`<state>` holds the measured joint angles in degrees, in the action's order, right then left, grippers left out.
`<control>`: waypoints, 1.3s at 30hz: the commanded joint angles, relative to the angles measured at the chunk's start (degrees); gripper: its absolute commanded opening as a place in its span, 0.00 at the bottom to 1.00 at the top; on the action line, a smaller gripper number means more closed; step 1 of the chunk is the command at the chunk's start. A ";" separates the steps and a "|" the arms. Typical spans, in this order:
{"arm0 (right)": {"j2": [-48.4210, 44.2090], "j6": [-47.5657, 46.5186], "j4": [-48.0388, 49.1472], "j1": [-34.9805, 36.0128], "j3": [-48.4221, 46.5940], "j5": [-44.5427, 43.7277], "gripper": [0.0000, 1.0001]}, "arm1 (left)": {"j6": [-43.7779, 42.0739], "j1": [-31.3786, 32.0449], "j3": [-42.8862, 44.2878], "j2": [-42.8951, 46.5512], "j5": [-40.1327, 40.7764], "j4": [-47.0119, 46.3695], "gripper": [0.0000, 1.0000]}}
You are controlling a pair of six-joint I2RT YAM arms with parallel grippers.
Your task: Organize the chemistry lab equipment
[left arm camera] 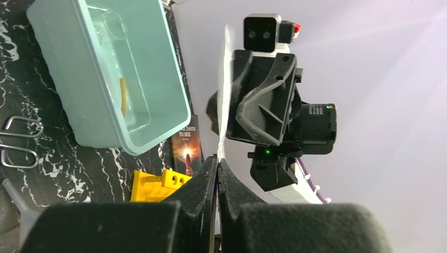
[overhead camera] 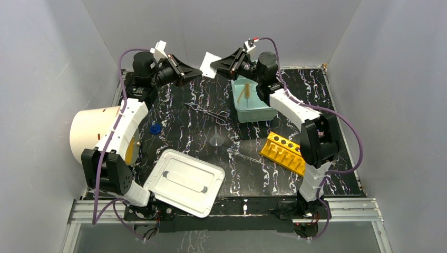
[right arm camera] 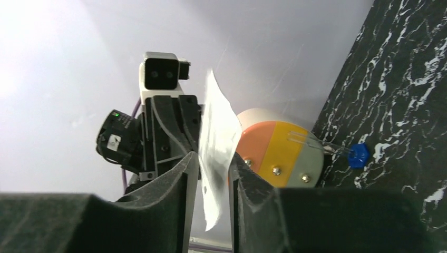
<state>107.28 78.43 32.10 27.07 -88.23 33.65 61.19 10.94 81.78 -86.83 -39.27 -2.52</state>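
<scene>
A small white bag [overhead camera: 211, 57] hangs in the air at the back, between my two grippers. My left gripper [overhead camera: 198, 71] is shut on its edge, and the bag [left arm camera: 225, 89] rises from the closed jaws [left arm camera: 217, 159]. My right gripper [overhead camera: 214, 65] is closing, with the bag [right arm camera: 219, 132] hanging between its nearly shut fingers [right arm camera: 214, 164]. The teal bin [overhead camera: 262, 113] holds a tan rubber tube [overhead camera: 243, 94] and a clear beaker [left arm camera: 113, 23]. Metal scissors [overhead camera: 212, 112], a clear funnel [overhead camera: 216, 141], a blue cap [overhead camera: 155, 128], a thin glass rod [overhead camera: 245, 155] and the yellow holed rack [overhead camera: 284, 153] lie on the mat.
The white drum [overhead camera: 95, 132] with its orange and yellow face [right arm camera: 277, 153] lies at the left edge. The bin's white lid [overhead camera: 184, 181] lies at the front left. A dark-covered book [left arm camera: 187, 145] stands behind the rack. Grey walls enclose the table.
</scene>
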 commanded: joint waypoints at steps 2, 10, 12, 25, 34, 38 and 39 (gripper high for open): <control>-1.82 0.73 5.16 0.25 0.09 -0.03 0.24 | -2.24 -0.22 -0.09 1.20 -0.07 3.90 0.00; -2.00 -11.17 -9.28 -1.63 -4.52 0.31 0.00 | -8.37 -0.22 3.37 3.11 5.21 13.33 0.75; -2.39 -17.14 -14.81 -2.94 -5.98 -0.13 0.00 | -10.25 -0.22 3.01 4.83 9.10 16.92 0.82; 3.00 -58.09 -63.60 -14.82 -22.22 -13.07 0.00 | -16.85 -0.22 0.54 5.76 18.30 25.81 0.86; 11.95 -65.01 -71.48 -11.86 -26.14 -15.81 0.00 | -18.31 -0.22 0.15 3.79 24.78 26.16 0.86; 15.71 -65.06 -71.80 -9.25 -27.22 -15.81 0.00 | -18.44 -0.23 1.87 2.22 24.16 27.10 0.86; 16.67 -64.69 -71.11 -8.82 -27.31 -15.97 0.00 | -18.93 -0.22 1.86 1.98 24.03 27.13 0.86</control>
<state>122.34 15.73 -37.41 15.94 -111.98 18.39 44.03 10.92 81.17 -83.68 -15.90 23.49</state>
